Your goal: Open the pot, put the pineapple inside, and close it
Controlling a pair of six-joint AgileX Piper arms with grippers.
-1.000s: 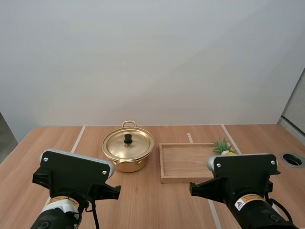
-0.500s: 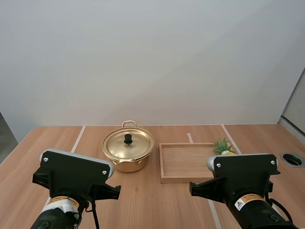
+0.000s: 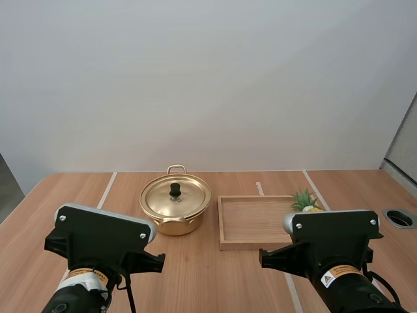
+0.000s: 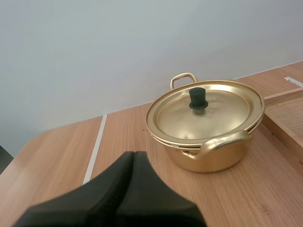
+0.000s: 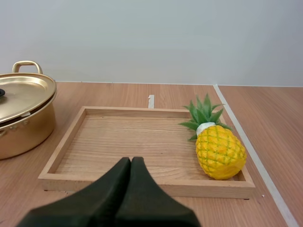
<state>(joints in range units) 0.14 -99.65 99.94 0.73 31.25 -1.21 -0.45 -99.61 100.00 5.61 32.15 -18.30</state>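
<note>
A gold pot (image 3: 174, 210) stands on the table with its lid (image 4: 204, 113) on, a black knob (image 4: 198, 98) at the lid's centre. A yellow pineapple (image 5: 218, 149) with green leaves lies in the right end of a wooden tray (image 5: 104, 144); its leaves (image 3: 304, 199) peek out behind my right arm in the high view. My left gripper (image 4: 134, 158) is shut on nothing, short of the pot. My right gripper (image 5: 131, 164) is shut on nothing too, just before the tray's near rim.
The tray (image 3: 251, 222) lies right of the pot. White tape lines (image 3: 105, 190) run across the wooden table. A round grommet hole (image 3: 399, 218) sits at the far right edge. Bare wood lies in front of pot and tray.
</note>
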